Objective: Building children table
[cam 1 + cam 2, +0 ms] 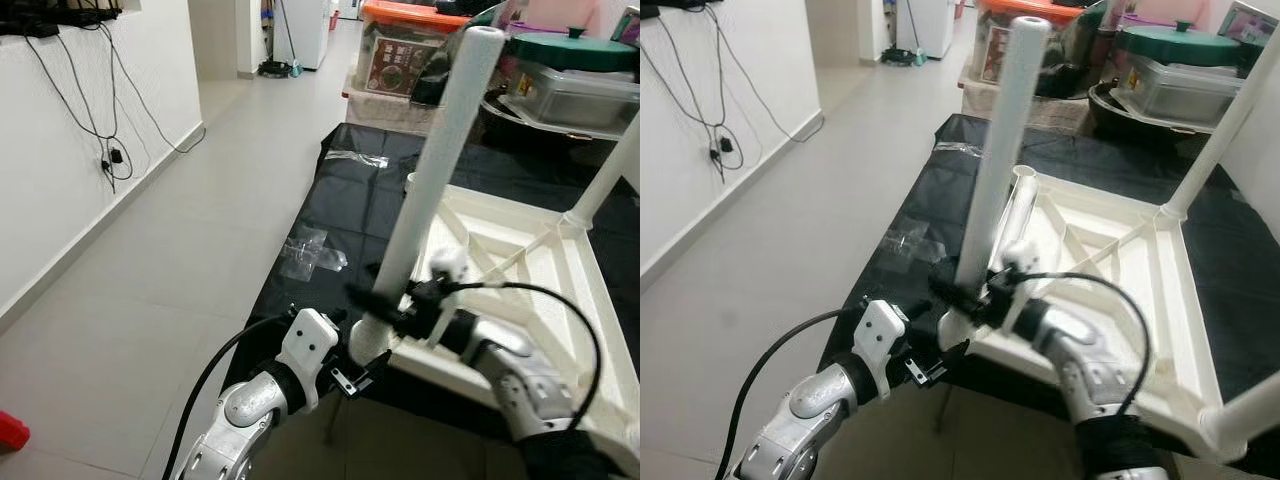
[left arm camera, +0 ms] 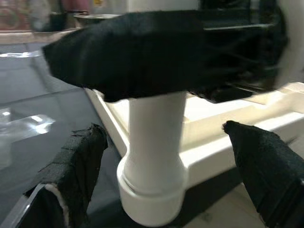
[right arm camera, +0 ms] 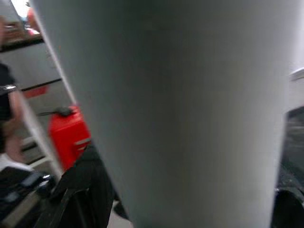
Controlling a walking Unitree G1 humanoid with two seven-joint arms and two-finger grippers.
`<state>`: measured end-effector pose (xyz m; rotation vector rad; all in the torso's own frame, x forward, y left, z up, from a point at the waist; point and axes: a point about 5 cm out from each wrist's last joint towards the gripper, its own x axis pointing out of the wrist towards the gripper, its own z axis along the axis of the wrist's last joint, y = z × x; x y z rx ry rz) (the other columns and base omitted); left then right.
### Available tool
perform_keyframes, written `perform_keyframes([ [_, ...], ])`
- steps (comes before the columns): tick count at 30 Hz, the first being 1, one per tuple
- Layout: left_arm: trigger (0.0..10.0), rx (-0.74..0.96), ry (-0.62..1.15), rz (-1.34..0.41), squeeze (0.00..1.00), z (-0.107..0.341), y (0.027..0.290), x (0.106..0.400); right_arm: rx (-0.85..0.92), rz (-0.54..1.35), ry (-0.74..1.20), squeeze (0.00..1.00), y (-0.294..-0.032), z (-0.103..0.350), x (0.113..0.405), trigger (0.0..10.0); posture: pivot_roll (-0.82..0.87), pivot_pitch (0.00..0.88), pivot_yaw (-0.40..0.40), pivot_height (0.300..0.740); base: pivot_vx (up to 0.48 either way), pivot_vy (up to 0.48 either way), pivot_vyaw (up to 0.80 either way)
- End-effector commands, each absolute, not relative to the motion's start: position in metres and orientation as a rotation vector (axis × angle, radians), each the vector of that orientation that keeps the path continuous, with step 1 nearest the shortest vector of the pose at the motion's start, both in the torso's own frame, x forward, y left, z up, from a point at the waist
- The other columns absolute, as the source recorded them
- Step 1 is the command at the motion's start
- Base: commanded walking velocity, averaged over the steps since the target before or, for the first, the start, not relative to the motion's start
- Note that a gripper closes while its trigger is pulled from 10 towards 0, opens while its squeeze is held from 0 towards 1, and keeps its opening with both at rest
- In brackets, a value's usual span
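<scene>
You are looking down on an upturned white children's table (image 1: 1180, 300) lying on a black sheet (image 1: 350, 200) that covers a low surface. The sheet's near-left edge runs from about 12 o'clock down to 7 o'clock, and the table's near corner sits well to the right of that edge. Left of it, from 8 to 11 o'clock, lies pale tiled floor (image 1: 150, 290), running on toward a doorway at 12. A white wall (image 1: 70, 150) with dangling black cables (image 1: 110, 150) borders the floor at 10 o'clock. Crumpled clear plastic wrap (image 1: 312, 255) lies on the sheet beside the edge. At 1 o'clock, behind the sheet, stand an orange-lidded box (image 1: 400, 45) and stacked containers with a green lid (image 1: 570, 50).

A white table leg (image 1: 435, 170) stands tilted up from the near corner socket. Your right gripper (image 1: 385, 300) is open around the leg low on its shaft, just above the socket. Your left gripper (image 2: 166, 171) is released, its fingers (image 2: 78, 161) spread to either side of the socket collar, apart from it. Two more legs rise at the table's far-right corner (image 1: 610, 170) and near-right corner (image 1: 1250, 415).

A red object (image 1: 10, 430) rests on the floor at 8 o'clock.
</scene>
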<state>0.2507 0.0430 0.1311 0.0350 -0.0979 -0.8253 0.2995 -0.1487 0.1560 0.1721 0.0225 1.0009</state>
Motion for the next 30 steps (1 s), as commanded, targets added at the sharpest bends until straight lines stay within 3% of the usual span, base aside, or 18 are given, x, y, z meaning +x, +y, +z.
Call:
perform_keyframes([
  [1, 10.0, 0.042, -0.082, -0.828, 0.0, 0.127, 0.041, 0.25, 0.174, 1.057, 0.03, 0.0, -0.142, 0.156, 0.296, 0.0, 0.17, 0.0, -0.125, 0.74, 0.0, 0.0, 0.0],
  [5, 10.0, 0.045, -0.082, -0.832, 0.0, 0.126, 0.041, 0.249, 0.109, 0.783, 0.032, 0.0, -0.153, 0.151, 0.32, 0.0, 0.16, 0.0, -0.123, 0.74, 0.0, 0.0, 0.0],
  [8, 10.0, 0.045, -0.082, -0.832, 0.0, 0.126, 0.041, 0.249, 0.109, 0.783, 0.032, 0.0, -0.153, 0.151, 0.32, 0.0, 0.16, 0.0, -0.123, 0.74, 0.0, 0.0, 0.0],
  [9, 10.0, 0.045, -0.082, -0.832, 0.0, 0.126, 0.041, 0.249, 0.124, 0.646, 0.031, 0.0, -0.161, 0.151, 0.33, 0.0, 0.16, 0.0, -0.123, 0.74, 0.0, 0.0, 0.0],
  [10, 10.0, 0.045, -0.082, -0.832, 0.0, 0.126, 0.041, 0.249, 0.124, 0.646, 0.031, 0.0, -0.161, 0.151, 0.33, 0.0, 0.16, 0.0, -0.123, 0.74, 0.0, 0.0, 0.0],
  [13, 10.0, 0.044, -0.079, -0.834, 0.0, 0.125, 0.041, 0.249, 0.183, -0.166, 0.044, 0.0, -0.221, 0.144, 0.35, 0.0, 0.16, 0.0, -0.12, 0.74, 0.0, 0.0, 0.0],
  [14, 10.0, 0.044, -0.079, -0.834, 0.0, 0.125, 0.041, 0.249, 0.183, -0.166, 0.044, 0.0, -0.221, 0.144, 0.35, 0.0, 0.16, 0.0, -0.12, 0.74, 0.0, 0.0, 0.0],
  [15, 10.0, 0.045, -0.078, -0.834, 0.0, 0.125, 0.041, 0.249, 0.194, -0.336, 0.051, 0.0, -0.233, 0.141, 0.347, 0.0, 0.16, 0.0, -0.12, 0.74, 0.0, 0.0, 0.0],
  [17, 10.0, 0.045, -0.078, -0.834, 0.0, 0.125, 0.041, 0.249, 0.194, -0.336, 0.051, 0.0, -0.233, 0.141, 0.347, 0.0, 0.16, 0.0, -0.12, 0.74, 0.0, 0.0, 0.0],
  [18, 10.0, 0.045, -0.079, -0.833, 0.0, 0.125, 0.041, 0.249, 0.198, -0.472, 0.048, 0.0, -0.241, 0.138, 0.337, 0.0, 0.16, 0.0, -0.124, 0.74, 0.0, 0.0, 0.0],
  [19, 10.0, 0.045, -0.079, -0.833, 0.0, 0.125, 0.041, 0.249, 0.198, -0.472, 0.048, 0.0, -0.241, 0.138, 0.337, 0.0, 0.16, 0.0, -0.124, 0.74, 0.0, 0.0, 0.0],
  [21, 10.0, 0.045, -0.078, -0.832, 0.0, 0.125, 0.041, 0.249, 0.21, -0.648, 0.054, 0.0, -0.241, 0.131, 0.317, 0.0, 0.15, 0.0, -0.12, 0.74, 0.0, 0.0, 0.0],
  [26, 10.0, 0.044, -0.077, -0.831, 0.0, 0.126, 0.041, 0.25, 0.207, -0.726, 0.056, 0.0, -0.238, 0.128, 0.31, 0.0, 0.15, 0.0, -0.12, 0.74, 0.0, 0.0, 0.0],
  [27, 10.0, 0.044, -0.077, -0.831, 0.0, 0.126, 0.041, 0.25, 0.202, -0.724, 0.061, 0.0, -0.235, 0.128, 0.312, 1.4, 0.15, 0.0, -0.118, 0.74, 0.0, 0.0, 0.0],
  [28, 10.0, 0.044, -0.077, -0.83, 0.0, 0.126, 0.041, 0.25, 0.205, -0.697, 0.047, 0.0, -0.232, 0.13, 0.316, 10.0, 0.15, 0.0, -0.118, 0.74, 0.0, 0.0, 0.0],
  [29, 10.0, 0.044, -0.078, -0.83, 0.0, 0.126, 0.041, 0.25, 0.199, -0.661, 0.03, 0.0, -0.228, 0.132, 0.319, 10.0, 0.15, 0.0, -0.118, 0.74, 0.0, 0.0, 0.0],
  [30, 10.0, 0.044, -0.078, -0.83, 0.0, 0.126, 0.041, 0.25, 0.19, -0.65, 0.005, 0.85, -0.226, 0.134, 0.323, 10.0, 0.15, 0.0, -0.118, 0.74, 0.0, 0.0, 0.0],
])
